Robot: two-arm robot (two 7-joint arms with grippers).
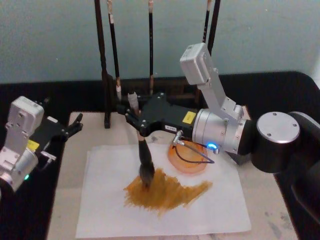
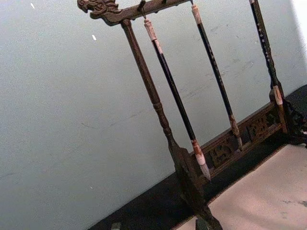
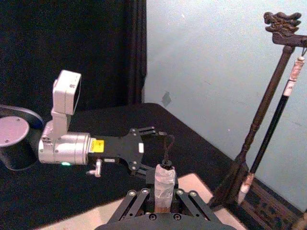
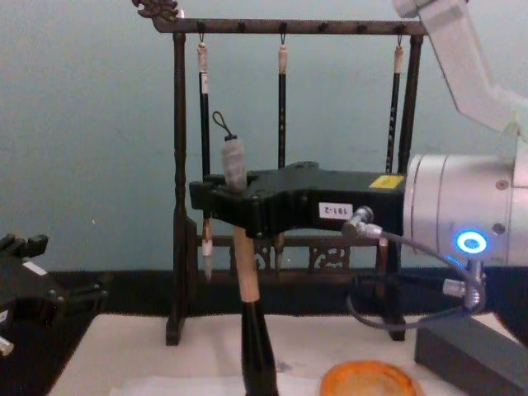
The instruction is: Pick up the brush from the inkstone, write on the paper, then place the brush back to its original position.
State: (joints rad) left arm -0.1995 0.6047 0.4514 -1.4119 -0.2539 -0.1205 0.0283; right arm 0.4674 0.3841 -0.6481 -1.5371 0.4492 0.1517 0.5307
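While its bristles press into ochre strokes on the thin white paper sheet point(image 1: 200, 210), the thick tan-handled calligraphy brush point(image 1: 144, 160) stands upright, clamped in the black right gripper point(image 1: 136, 120). The left gripper point(image 1: 76, 124) sits spread and empty at far left. A dark wooden brush rack point(image 4: 177, 124) stands behind.

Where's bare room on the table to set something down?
Bare mat lies left of the paper, by the open left gripper, and right of the paper's near corner. The middle is crowded: the right gripper holds the brush on the strokes beside the orange dish.
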